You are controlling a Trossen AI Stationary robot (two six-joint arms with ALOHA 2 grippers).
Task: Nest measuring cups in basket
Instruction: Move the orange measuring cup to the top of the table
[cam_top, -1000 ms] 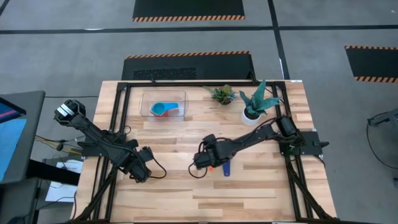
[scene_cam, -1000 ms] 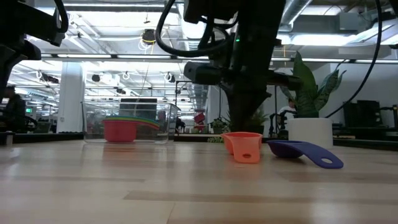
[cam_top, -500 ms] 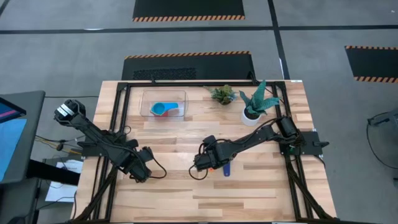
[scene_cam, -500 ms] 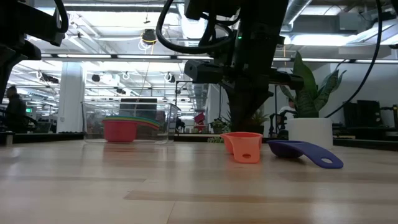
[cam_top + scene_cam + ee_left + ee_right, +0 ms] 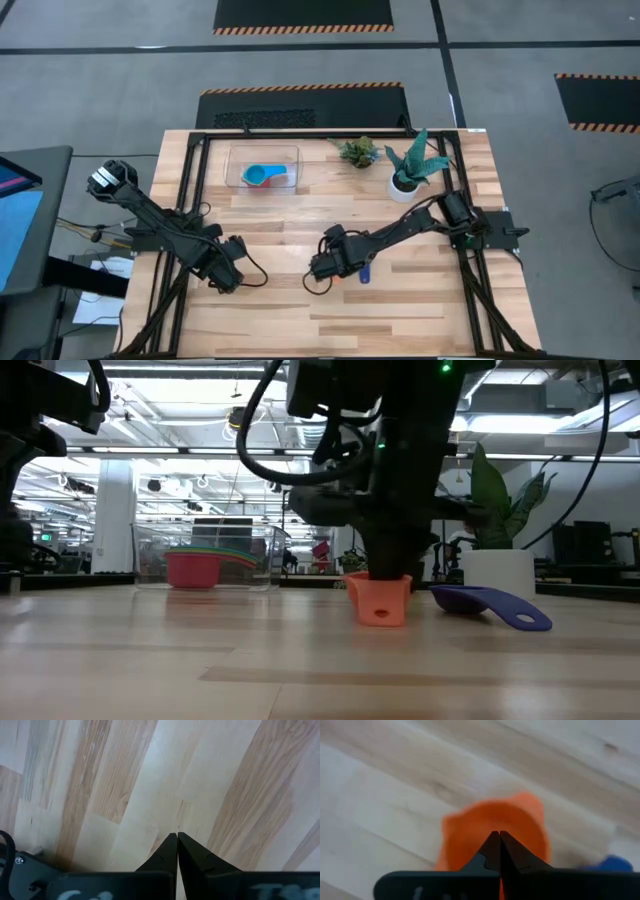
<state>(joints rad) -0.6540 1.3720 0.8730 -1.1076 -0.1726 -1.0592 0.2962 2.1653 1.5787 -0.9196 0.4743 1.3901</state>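
The orange measuring cup (image 5: 378,600) stands open side up on the table, its handle toward the near edge. My right gripper (image 5: 497,835) is shut and reaches down into the cup from above (image 5: 335,270). The dark blue cup (image 5: 490,606) lies on the table just to the right of it (image 5: 364,271). The clear basket (image 5: 263,167) sits near the far edge with several nested cups in it, a blue one on top (image 5: 258,176) and a red one at the bottom (image 5: 195,570). My left gripper (image 5: 177,835) is shut and waits over bare wood near the left (image 5: 232,275). My right gripper comes from above, pointing down, with its shut fingers inside the orange cup's open bowl (image 5: 470,837). The cup's wall (image 5: 378,592) hides the fingertips, so I cannot see the spot they touch. The cup rests on its base on the table, not lifted.
A white plant pot (image 5: 403,184) and a small green plant (image 5: 357,151) stand near the far right of the table. A black frame (image 5: 190,200) runs along the table's sides. Bare wood lies between the cups and the basket.
My right gripper has moved down and a little toward the near-left, its shut fingers going into the orange cup. The orange cup has slid a short way toward the table's left and near edge. The dark blue cup has stayed put.
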